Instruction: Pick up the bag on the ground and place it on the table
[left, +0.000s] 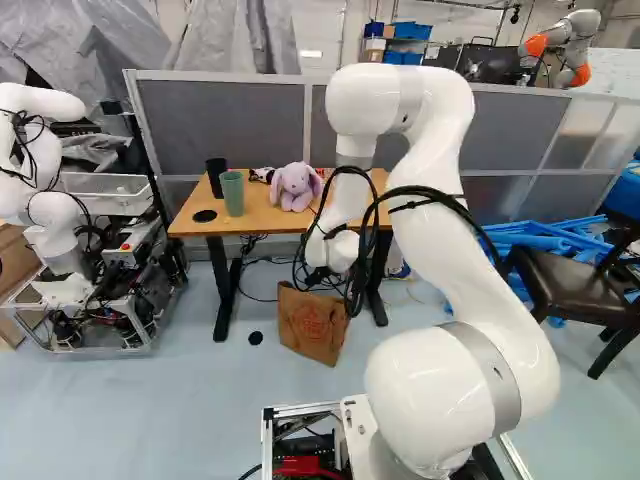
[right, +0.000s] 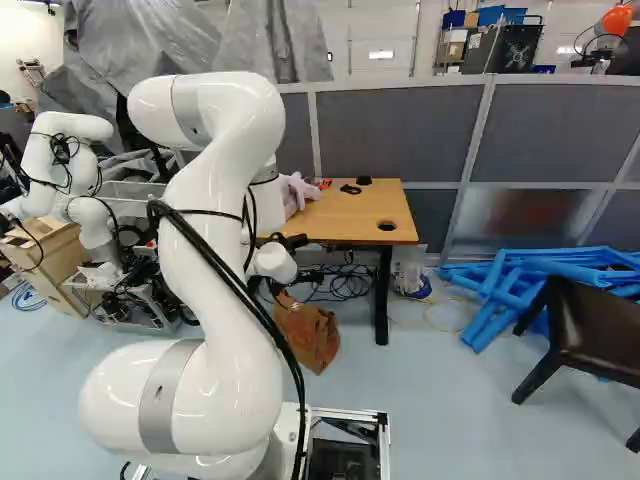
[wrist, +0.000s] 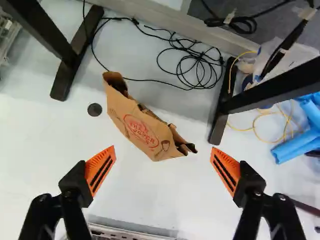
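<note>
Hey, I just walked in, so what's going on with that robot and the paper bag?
The white robot arm is reaching down toward the brown paper bag, which is on the floor in front of the wooden table. Its jaws are spread open and hold nothing; the bag is ahead of them, not yet gripped. The job is to put the bag on the table, where a purple plush bunny and a green cup stand.

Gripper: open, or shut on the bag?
Open: the gripper has its orange pads wide apart, and the bag is ungripped, beyond them.
</note>
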